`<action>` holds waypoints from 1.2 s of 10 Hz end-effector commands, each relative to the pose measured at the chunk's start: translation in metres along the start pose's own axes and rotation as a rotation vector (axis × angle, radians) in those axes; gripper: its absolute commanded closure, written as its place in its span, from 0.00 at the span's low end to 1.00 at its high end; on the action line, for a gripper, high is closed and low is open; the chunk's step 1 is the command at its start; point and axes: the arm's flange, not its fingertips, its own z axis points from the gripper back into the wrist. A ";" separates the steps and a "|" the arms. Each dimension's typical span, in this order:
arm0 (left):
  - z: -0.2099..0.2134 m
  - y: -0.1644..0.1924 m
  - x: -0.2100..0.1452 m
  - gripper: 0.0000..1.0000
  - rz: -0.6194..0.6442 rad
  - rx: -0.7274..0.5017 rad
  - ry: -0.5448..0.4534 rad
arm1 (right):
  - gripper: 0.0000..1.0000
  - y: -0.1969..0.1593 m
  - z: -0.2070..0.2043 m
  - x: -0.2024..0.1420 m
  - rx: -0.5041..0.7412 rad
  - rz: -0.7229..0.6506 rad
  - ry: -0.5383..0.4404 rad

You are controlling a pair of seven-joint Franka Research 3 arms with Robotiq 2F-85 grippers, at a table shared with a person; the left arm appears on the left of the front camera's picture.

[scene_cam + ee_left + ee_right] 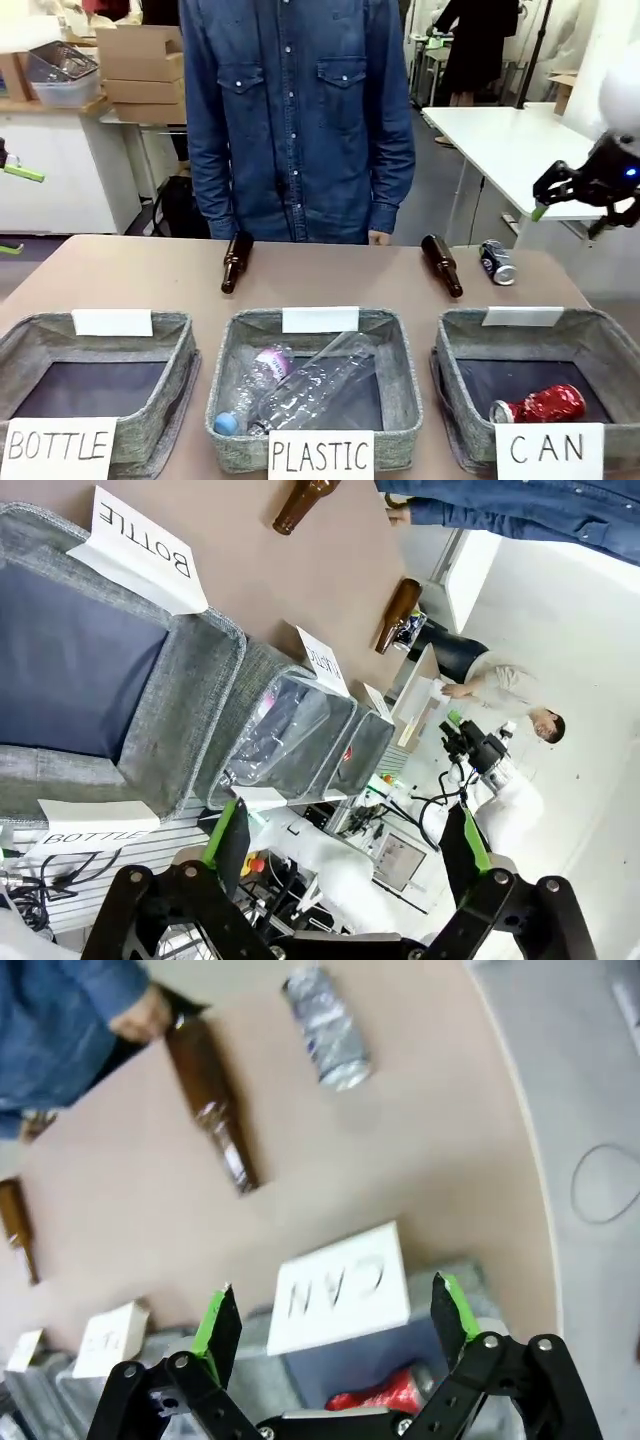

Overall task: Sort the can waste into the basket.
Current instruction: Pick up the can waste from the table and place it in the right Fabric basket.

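Red can (pixel 540 404) lies inside the CAN basket (pixel 600 335), one sorted. Dark can (pixel 497 262) waits on the tabletop (pixel 330 275) just beyond that basket, so the right pincer (pixel 337 1305) hovers above the basket, wide and empty. Left pincer (pixel 348 825), also wide, idles far from the basket.

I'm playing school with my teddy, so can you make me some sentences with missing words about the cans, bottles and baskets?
1. The can lying in the CAN basket is coloured ____.
2. The dark can lies on the table, next to a ____ glass bottle.
3. The clear plastic bottles lie in the basket signed ____.
Missing words: red; brown; PLASTIC.
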 end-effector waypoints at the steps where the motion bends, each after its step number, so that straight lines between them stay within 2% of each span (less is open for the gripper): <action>1: 0.001 0.001 -0.001 0.00 -0.001 -0.009 0.002 | 0.00 0.005 -0.073 0.062 -0.121 0.060 -0.138; 2: 0.001 0.001 -0.001 0.00 -0.001 -0.009 0.002 | 0.00 0.007 -0.105 0.085 -0.123 0.101 -0.164; 4: 0.001 0.001 -0.001 0.00 -0.001 -0.009 0.002 | 0.00 0.005 -0.162 0.112 -0.021 0.149 -0.090; 5: 0.001 0.001 -0.001 0.00 -0.001 -0.009 0.002 | 0.00 0.001 -0.180 0.119 -0.045 0.137 -0.061; 8: 0.001 0.001 -0.001 0.00 -0.001 -0.009 0.002 | 0.00 -0.003 -0.199 0.126 0.013 0.136 -0.020; 10: 0.001 0.001 -0.001 0.00 -0.001 -0.009 0.002 | 0.00 -0.001 -0.211 0.122 -0.004 0.128 0.012; 11: 0.001 0.001 -0.001 0.00 -0.001 -0.009 0.002 | 0.00 -0.008 -0.203 0.119 -0.002 0.115 0.019; 12: 0.001 0.001 -0.001 0.00 -0.001 -0.009 0.002 | 0.00 -0.022 -0.184 0.117 0.085 0.118 0.038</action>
